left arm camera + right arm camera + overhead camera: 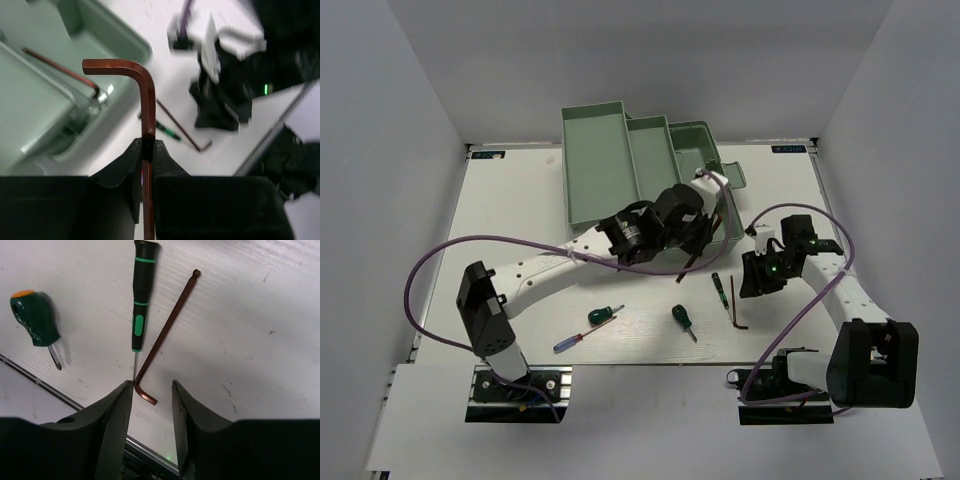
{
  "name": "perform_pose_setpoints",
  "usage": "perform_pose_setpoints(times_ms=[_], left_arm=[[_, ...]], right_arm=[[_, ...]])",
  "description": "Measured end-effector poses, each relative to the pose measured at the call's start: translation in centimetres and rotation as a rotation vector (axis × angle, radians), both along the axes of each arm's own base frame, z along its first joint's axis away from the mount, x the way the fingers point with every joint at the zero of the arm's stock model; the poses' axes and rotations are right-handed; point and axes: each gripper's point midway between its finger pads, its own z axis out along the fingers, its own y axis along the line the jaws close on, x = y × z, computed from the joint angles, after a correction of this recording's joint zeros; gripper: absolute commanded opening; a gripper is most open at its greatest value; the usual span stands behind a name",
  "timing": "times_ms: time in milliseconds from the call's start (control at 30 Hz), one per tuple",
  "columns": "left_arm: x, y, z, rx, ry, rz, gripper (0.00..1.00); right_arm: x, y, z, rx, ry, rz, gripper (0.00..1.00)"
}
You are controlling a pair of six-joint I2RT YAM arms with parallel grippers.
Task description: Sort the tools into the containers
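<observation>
Where pale walls (390, 120) close in, white scuffed table (520, 210), mint toolbox (600, 160)

White table (520, 200), flat top, lightly scuffed. Plain pale walls (380, 200) on left, right and far sides. Small dark left label (488, 154) at far-left table corner; right label (790, 149) at far-right.

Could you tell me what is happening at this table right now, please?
The left claw is clamped on a hex key close by the mint-green toolbox. The right claw hovers open over a second hex key, which lies on the table next to the black-green screwdriver. A stubby green screwdriver lies nearby, unsorted.
</observation>
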Motion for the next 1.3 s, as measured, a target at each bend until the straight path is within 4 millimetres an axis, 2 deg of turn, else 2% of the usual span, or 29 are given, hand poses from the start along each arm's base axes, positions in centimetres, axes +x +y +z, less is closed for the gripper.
perform_pose_setpoints(times_ms=[100,200,333,433,567,633,733,800,833,933,1200,1300], left_arm=[[3.3,-1.2,2.2,-0.036,-0.056,0.058,0.0],[7.7,-2.8,2.9,-0.06,-0.095,0.126,0.0],[13.4,-4.6,1.5,-0.052,-0.117,0.211,0.0],[16.9,-5.0,-0.2,-0.045,-0.116,0.28,0.0],[19.8,-3.6,-2.7,-0.023,-0.082,0.367,0.0],[20.7,-2.8,-3.8,-0.013,-0.062,0.398,0.02],[21.9,-1.8,-5.0,-0.014,-0.032,0.438,0.16],[22.7,-1.5,-5.4,-0.018,-0.023,0.452,0.3],[23.0,-1.4,-5.5,-0.022,-0.02,0.457,0.46],[23.3,-1.7,-5.6,-0.04,-0.012,0.452,0.59],[23.1,-2.5,-3.6,-0.084,-0.039,0.414,0.67],[21.7,-1.6,-2.2,-0.067,-0.062,0.393,0.67]], right_arm=[[-0.2,0.0,-0.4,-0.001,0.004,-0.004,0.47],[-0.2,0.1,-0.8,0.0,0.004,-0.006,0.48],[0.1,0.2,-1.0,0.005,-0.002,-0.018,0.48],[0.6,0.6,-0.9,0.012,-0.018,-0.025,0.48],[1.0,1.2,-1.5,0.013,-0.027,-0.031,0.48],[0.8,1.4,-2.3,0.0,-0.019,-0.037,0.47],[0.2,1.4,-3.8,-0.045,0.005,-0.048,0.46],[0.0,1.2,-4.6,-0.081,0.012,-0.058,0.46],[-0.1,1.0,-5.0,-0.099,0.011,-0.068,0.44],[0.5,0.7,-5.4,-0.131,-0.014,-0.102,0.44],[4.1,1.2,-5.6,-0.171,-0.086,-0.169,0.41],[4.9,1.3,-5.6,-0.198,-0.1,-0.18,0.38]])
